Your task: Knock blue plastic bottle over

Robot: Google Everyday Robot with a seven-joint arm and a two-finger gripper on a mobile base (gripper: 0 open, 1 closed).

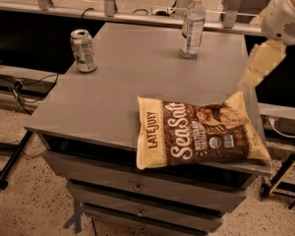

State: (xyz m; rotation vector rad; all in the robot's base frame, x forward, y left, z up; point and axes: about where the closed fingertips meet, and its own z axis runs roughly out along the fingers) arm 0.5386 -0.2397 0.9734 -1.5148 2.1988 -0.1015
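Observation:
The blue plastic bottle point(192, 26), clear with a white cap and a pale label, stands upright near the far edge of the grey table point(113, 92), right of centre. My gripper point(262, 64) hangs from the white arm point(285, 14) at the right edge of the table. It is above the table surface, to the right of the bottle and a little nearer, and apart from it.
A green-and-white drink can point(83, 50) stands upright at the far left of the table. A Late July Sea Salt chip bag point(196, 134) lies flat at the front right, overhanging the edge. Drawers point(137, 186) sit under the tabletop. A metal rail point(137, 16) runs behind the table.

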